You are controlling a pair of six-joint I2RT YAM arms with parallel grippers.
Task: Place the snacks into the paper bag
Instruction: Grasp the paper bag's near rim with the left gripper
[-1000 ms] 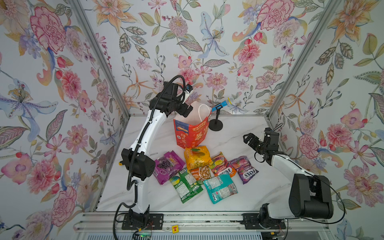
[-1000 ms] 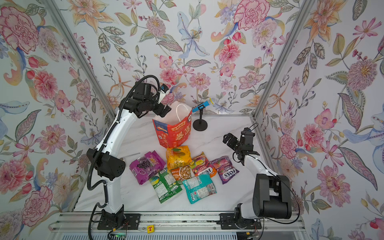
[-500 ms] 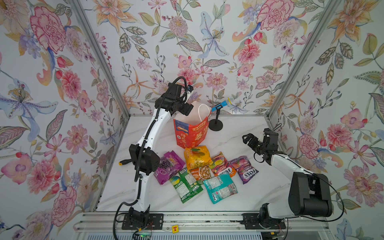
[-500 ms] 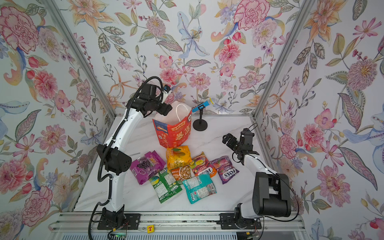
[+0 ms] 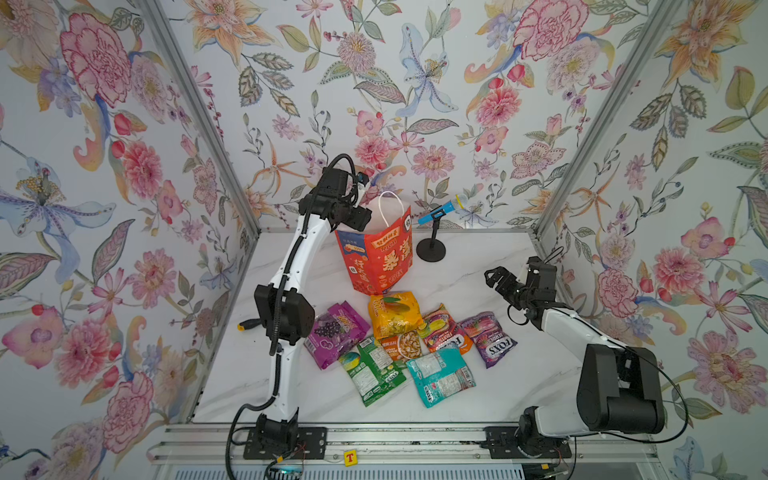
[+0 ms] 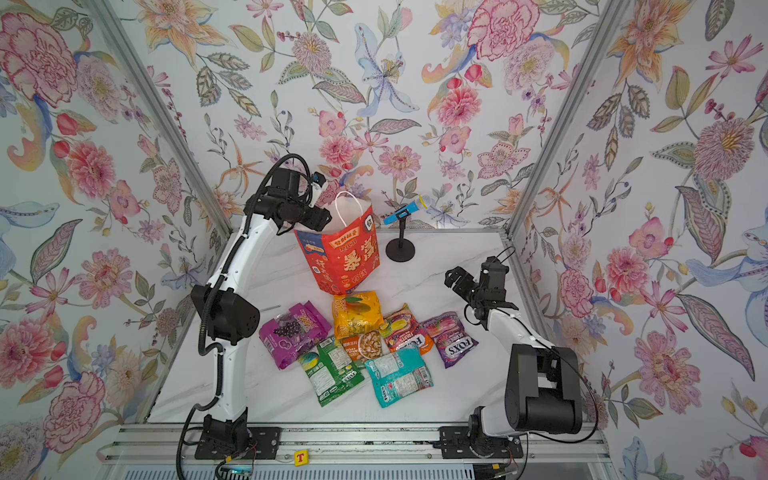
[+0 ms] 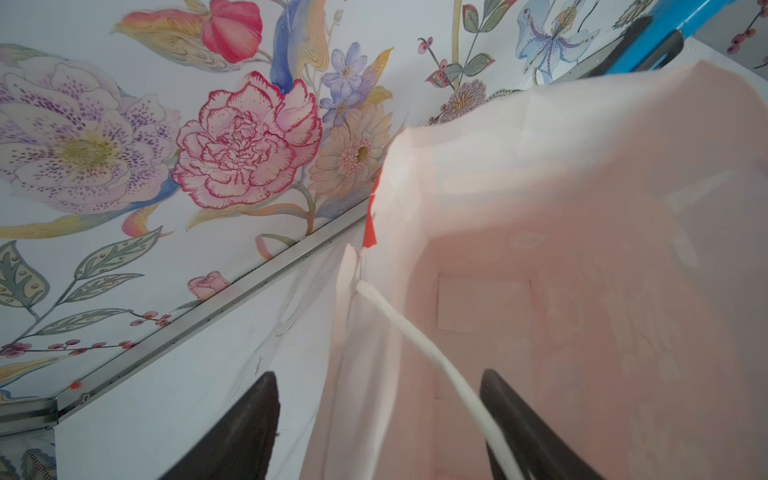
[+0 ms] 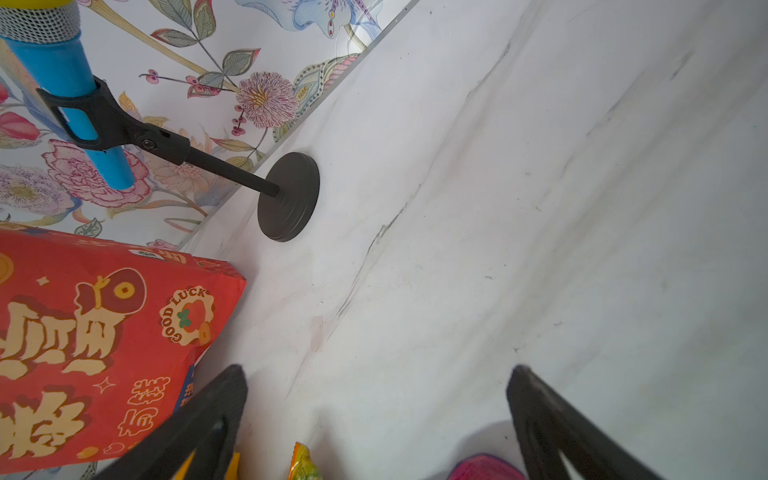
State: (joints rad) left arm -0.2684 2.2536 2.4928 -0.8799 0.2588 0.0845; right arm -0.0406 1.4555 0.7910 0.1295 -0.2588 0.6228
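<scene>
The red-orange paper bag (image 5: 380, 262) (image 6: 345, 266) stands upright behind the snacks, mouth open. My left gripper (image 5: 356, 217) (image 6: 318, 218) (image 7: 379, 374) is at its upper left rim, open, with the bag's wall (image 7: 582, 208) and a white cord handle (image 7: 415, 332) between the fingers. Several snack packets lie in front of the bag: purple grape (image 5: 336, 332), orange-yellow (image 5: 392, 313), green (image 5: 372, 370), teal (image 5: 440, 376), nut (image 5: 401, 345) and two FOXS bags (image 5: 444, 330) (image 5: 490, 345). My right gripper (image 5: 492, 276) (image 6: 453, 276) (image 8: 376, 368) hovers open and empty, right of the packets.
A blue microphone on a black round-based stand (image 5: 431, 249) (image 8: 289, 195) stands just right of the bag, near the back wall. Flowered walls close in the white marble table (image 5: 478, 257) on three sides. A metal rail runs along the front.
My left arm has shifted slightly at the bag's rim and its jaws have narrowed a little. The bag has shifted slightly left; the right arm and the packets have not moved.
</scene>
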